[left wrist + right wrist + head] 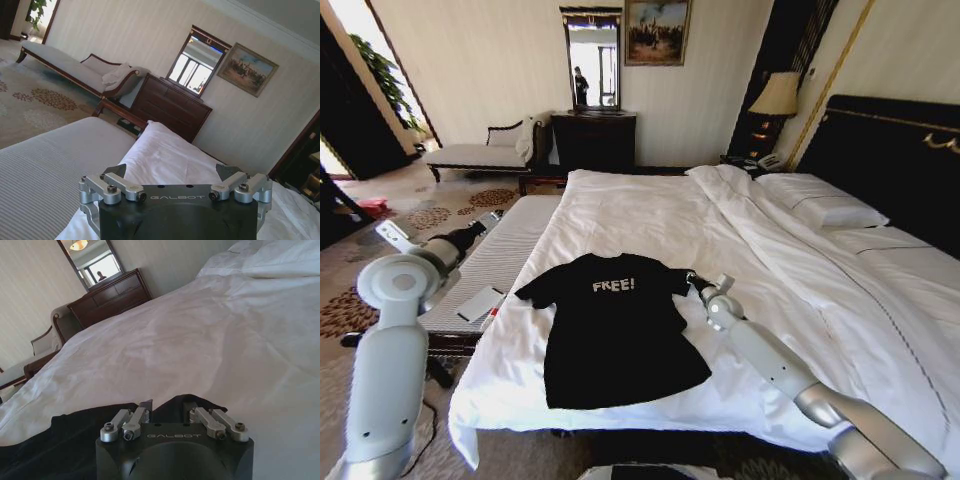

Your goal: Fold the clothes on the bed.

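The clothes are one black T-shirt with white "FREE!" lettering, spread flat and face up near the foot of the bed. My right gripper rests at the shirt's right sleeve. In the right wrist view this gripper has its fingers drawn partly in, a gap still between them, and the black sleeve fabric lies under and between the fingertips. My left gripper hangs off to the left above the striped bench, away from the shirt. In the left wrist view the left gripper is wide open and holds nothing.
A pale striped bench with a white sheet of paper stands against the bed's left side. Pillows and the dark headboard are at the right. A chaise and a dark dresser stand by the far wall.
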Controlling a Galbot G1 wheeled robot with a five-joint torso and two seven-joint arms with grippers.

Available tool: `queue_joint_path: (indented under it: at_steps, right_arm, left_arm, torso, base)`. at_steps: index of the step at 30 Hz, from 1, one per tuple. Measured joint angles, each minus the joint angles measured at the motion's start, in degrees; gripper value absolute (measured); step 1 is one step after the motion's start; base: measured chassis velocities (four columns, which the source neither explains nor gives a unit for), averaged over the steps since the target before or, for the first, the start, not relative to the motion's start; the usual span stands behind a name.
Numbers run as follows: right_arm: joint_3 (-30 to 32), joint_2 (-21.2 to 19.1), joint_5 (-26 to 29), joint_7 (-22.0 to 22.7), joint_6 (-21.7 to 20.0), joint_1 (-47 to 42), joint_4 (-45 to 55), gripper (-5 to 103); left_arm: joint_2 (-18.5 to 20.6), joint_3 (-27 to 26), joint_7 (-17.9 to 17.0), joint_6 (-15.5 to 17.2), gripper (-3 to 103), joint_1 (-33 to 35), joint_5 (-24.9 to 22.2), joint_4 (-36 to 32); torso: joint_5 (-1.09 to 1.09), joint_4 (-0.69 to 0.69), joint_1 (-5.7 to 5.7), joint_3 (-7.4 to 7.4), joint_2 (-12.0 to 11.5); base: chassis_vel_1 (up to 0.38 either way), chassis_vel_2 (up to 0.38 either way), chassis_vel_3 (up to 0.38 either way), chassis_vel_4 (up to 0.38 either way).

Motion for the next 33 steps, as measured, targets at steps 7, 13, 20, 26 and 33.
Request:
queue_joint_path:
  at_steps: [7,13,20,26,33]
  right_arm:
    - [0.5,-0.8,-0.2,4.1,-1.5,-0.6,-0.1,54]
    - [2.0,-1.2,0.9,5.7,-2.7,-2.0,0.6,77]
    - [4.1,-0.6,7.3,6.0,-3.2,-2.0,0.7,97]
    - [4.0,0.8,10.0,4.1,-2.8,-1.0,0.6,100]
    - [2.4,1.8,8.2,3.5,-2.4,-0.1,-1.5,84]
  left_arm:
    - [-0.1,-0.4,0.0,-0.1,100,0.8,0.2,-0.4]
    - [-0.5,-0.2,0.1,-0.1,100,1.1,0.7,-0.5]
    - [-0.6,-0.2,0.0,-0.1,100,2.1,1.1,-1.0]
    - [-0.3,-1.2,0.0,-0.1,100,3.1,1.2,-1.1]
    - [-0.3,-2.0,0.0,-0.1,100,3.9,1.6,-0.9]
  torso:
    - [0.0,-0.02,0.0,0.0,0.0]
    - [0.0,-0.02,0.0,0.0,0.0]
    - [0.01,-0.02,0.0,0.0,0.0]
    - [0.0,0.0,0.0,0.0,0.0]
    - [0.0,-0.01,0.0,0.0,0.0]
  base:
    - [0.0,0.0,0.0,0.0]
    - [0.0,0.0,0.0,0.0]
    - [0.0,0.0,0.0,0.0]
    - [0.0,0.0,0.0,0.0]
    - [0.0,0.0,0.0,0.0]
